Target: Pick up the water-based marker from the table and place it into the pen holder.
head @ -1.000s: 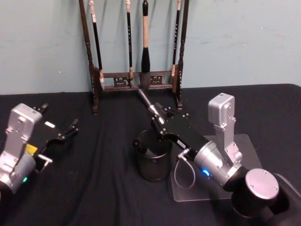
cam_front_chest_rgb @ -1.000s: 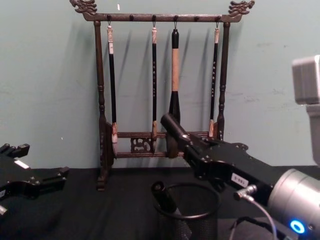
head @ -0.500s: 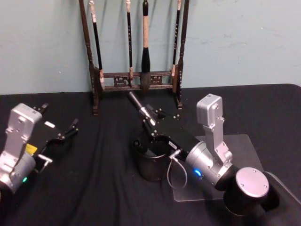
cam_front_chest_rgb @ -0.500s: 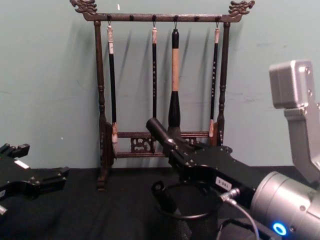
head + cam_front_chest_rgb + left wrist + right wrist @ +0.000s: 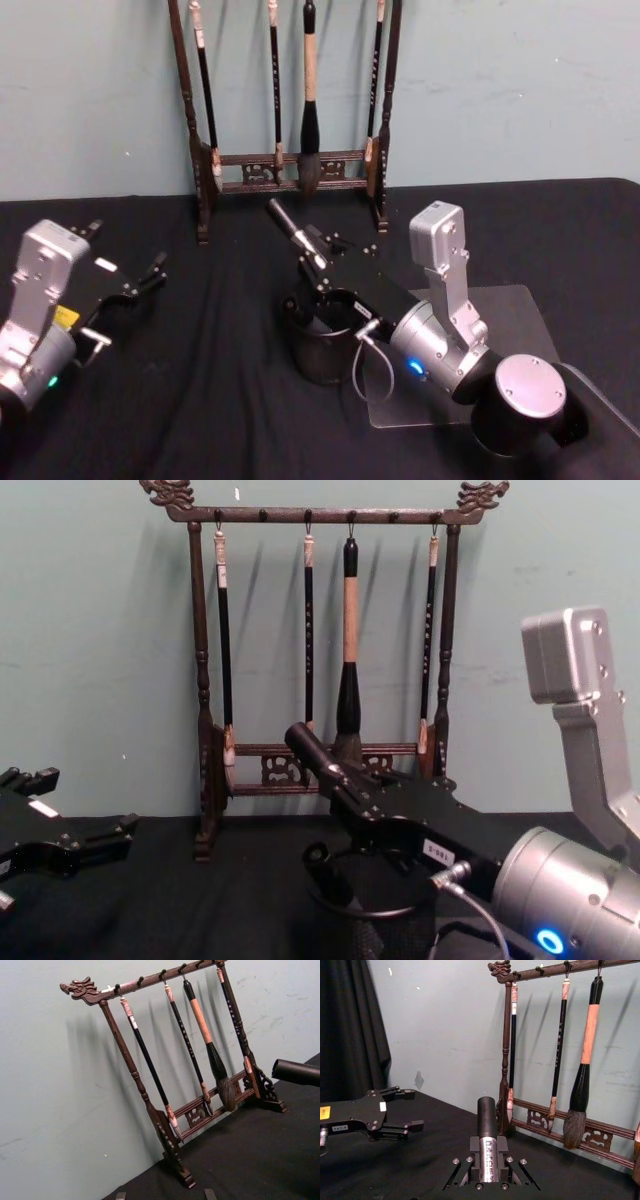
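Black-clothed table (image 5: 200, 400) — bearing brush rack (image 5: 250, 158), pen holder (image 5: 320, 365), grey mat (image 5: 510, 310).

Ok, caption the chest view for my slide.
Right gripper holds the marker tilted above the mesh pen holder.

Pairs brushed-silver cylindrical joints (image 5: 440, 345) and boxy silver housings (image 5: 436, 225) with a flat black screw-studded right gripper (image 5: 486, 1147), carries a looping grey cable (image 5: 354, 368) beside a glowing blue light (image 5: 414, 367), and bears a yellow sticker (image 5: 66, 316) on the left arm (image 5: 35, 300).
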Robot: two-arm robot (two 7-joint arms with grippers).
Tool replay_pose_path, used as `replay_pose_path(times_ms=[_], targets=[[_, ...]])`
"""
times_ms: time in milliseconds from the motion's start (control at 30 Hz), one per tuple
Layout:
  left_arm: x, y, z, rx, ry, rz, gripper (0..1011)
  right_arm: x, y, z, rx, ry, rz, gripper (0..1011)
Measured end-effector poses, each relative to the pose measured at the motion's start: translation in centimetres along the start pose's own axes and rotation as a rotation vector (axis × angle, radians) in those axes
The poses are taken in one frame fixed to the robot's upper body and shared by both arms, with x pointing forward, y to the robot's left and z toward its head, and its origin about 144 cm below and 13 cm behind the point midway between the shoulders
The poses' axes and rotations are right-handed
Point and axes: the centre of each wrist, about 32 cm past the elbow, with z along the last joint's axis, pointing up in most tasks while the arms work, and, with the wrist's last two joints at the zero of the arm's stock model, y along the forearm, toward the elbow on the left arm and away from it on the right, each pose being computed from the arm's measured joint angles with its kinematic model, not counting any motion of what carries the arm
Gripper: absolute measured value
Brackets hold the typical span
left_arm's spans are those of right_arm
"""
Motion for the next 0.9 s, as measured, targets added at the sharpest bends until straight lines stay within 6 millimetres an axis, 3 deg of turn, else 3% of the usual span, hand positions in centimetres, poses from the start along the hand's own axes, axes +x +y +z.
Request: replay_pose_path(times_ms=[300,733,767,833,900], targets=[[0.00,0.00,0.00,0.000,0.000,0.000,1009,0.03,-0.02,0.02,0.001,0.000,-0.001,241],[0.00,0.00,0.00,0.000,0.000,0.000,1009,0.03,-0.05,0.02,0.001,0.002,-0.002,687],[0.00,0.00,0.00,0.000,0.000,0.000,1009,0.03,-0.05,0.02,0.001,0.002,-0.002,687],[0.00,0.00,0.00,0.000,0.000,0.000,1009,0.03,-0.06,0.02,0.001,0.002,-0.002,786],[0.00,0.00,0.00,0.000,0.000,0.000,1009,0.03,-0.06,0.02,0.001,0.003,-0.002,797]])
